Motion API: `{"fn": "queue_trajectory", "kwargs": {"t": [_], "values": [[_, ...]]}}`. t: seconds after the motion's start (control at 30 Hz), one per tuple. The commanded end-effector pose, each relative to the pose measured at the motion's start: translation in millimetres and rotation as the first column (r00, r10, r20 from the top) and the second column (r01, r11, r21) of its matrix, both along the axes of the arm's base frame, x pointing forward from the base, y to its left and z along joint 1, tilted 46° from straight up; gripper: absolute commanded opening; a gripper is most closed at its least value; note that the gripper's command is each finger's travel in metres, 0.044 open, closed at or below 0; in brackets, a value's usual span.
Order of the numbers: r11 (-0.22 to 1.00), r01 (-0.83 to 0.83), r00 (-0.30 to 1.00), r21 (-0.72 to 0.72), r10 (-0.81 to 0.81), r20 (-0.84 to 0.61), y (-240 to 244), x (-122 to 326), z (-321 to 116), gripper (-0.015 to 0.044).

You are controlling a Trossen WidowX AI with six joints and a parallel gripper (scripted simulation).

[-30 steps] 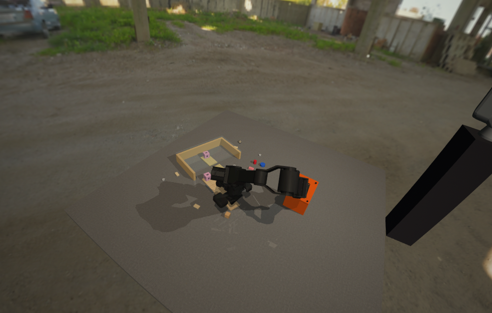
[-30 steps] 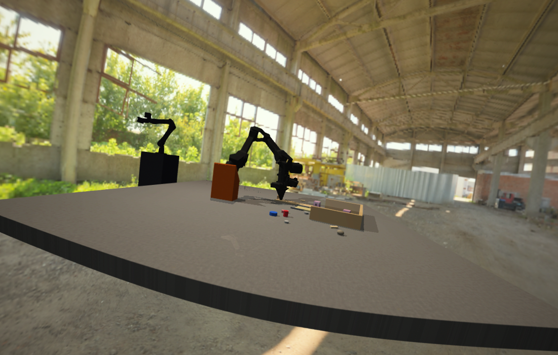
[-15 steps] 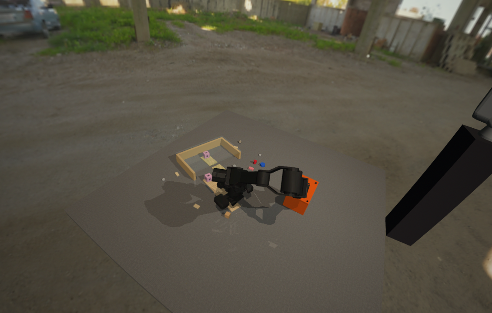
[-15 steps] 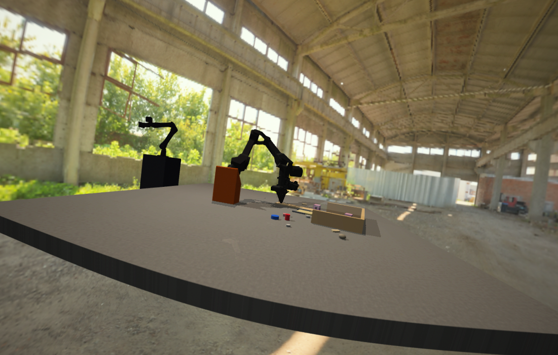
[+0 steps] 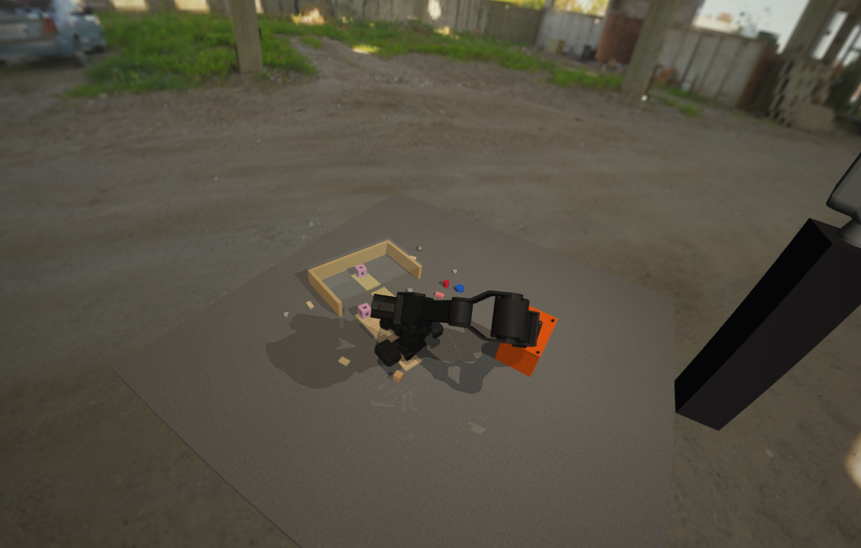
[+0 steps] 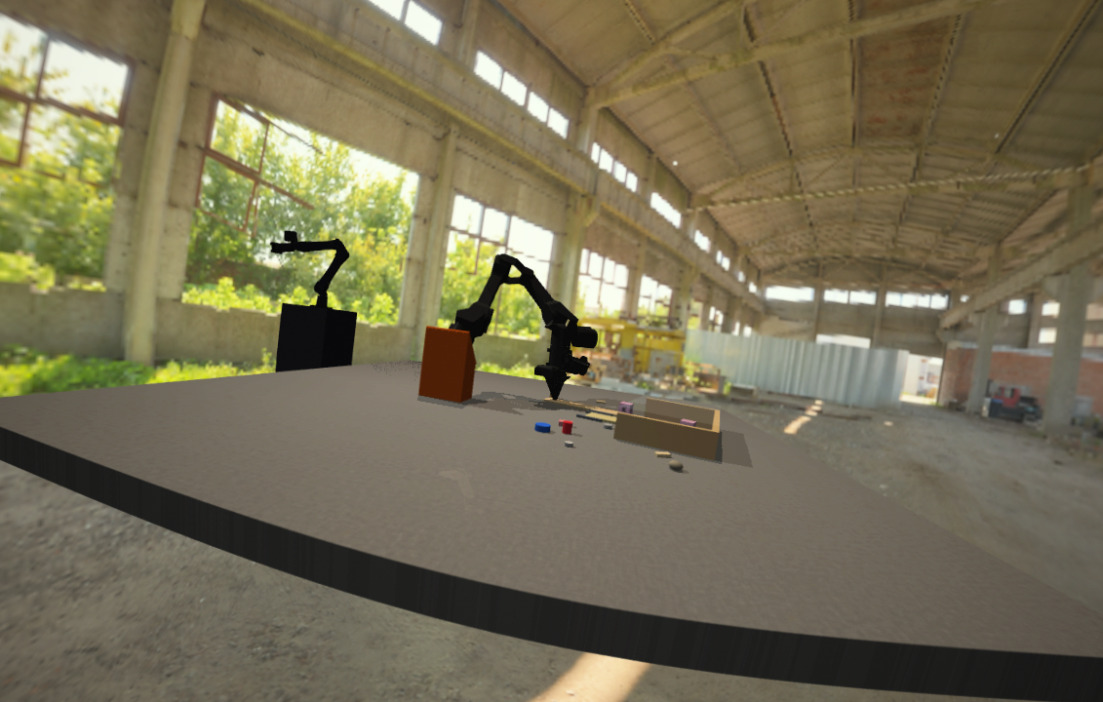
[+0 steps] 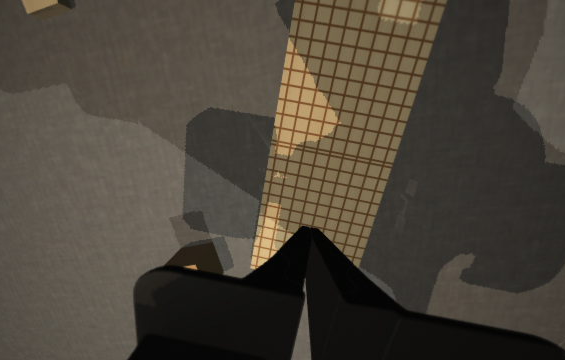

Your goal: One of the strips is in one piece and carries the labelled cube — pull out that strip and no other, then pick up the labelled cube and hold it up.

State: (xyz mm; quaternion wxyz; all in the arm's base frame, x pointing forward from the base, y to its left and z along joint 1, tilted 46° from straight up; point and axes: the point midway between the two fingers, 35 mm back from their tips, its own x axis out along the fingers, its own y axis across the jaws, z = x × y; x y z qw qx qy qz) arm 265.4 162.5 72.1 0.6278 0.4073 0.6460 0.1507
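Strip (image 5: pixel 409 365) (image 6: pixel 579 407) (image 7: pixel 347 115) with brown grid, flat on bench (image 5: pixel 385 463) (image 6: pixel 451 506) (image 7: pixel 87 200), largely outside the three-walled wooden frame (image 5: pixel 348 259) (image 6: pixel 668 439). Pink cube (image 5: pixel 365 310) (image 6: pixel 620 404) with dark marking at strip's frame-side end; label too small to read. Pincer (image 5: pixel 410 352) (image 6: pixel 553 397) (image 7: pixel 307 235) clenched, nothing seen in its grasp, pointing down over strip's opposite end; contact: cannot tell. Small wooden block (image 5: pixel 397 376) (image 7: pixel 197 257) beside that end, apart from strip. Inside frame: second pink cube (image 5: pixel 361 270) (image 6: pixel 689 422), by a yellowish strip (image 5: pixel 365 281). Farther out: red cylinder (image 5: pixel 445 283) (image 6: pixel 567 426) near blue disc (image 5: pixel 459 288) (image 6: pixel 542 427). At arm's base: orange block (image 5: pixel 546 330) (image 6: pixel 446 362).
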Motion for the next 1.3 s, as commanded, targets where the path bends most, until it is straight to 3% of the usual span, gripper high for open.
{"fn": "queue_trajectory", "kwargs": {"t": [0.0,0.13,0.3,0.87,1.27], "values": [[1.000,-0.001,1.000,-0.001,0.001,-0.001,-2,0,1,0.0000],[1.000,-0.020,1.000,-0.002,0.019,-0.023,-29,-2,27,0.0000],[1.000,-0.020,0.999,-0.001,0.020,-0.025,-30,-2,29,0.0000],[0.999,0.038,0.996,0.004,-0.038,-0.082,-57,62,18,0.0440],[0.999,0.038,0.996,0.003,-0.038,-0.080,-77,106,13,0.0440]]}}
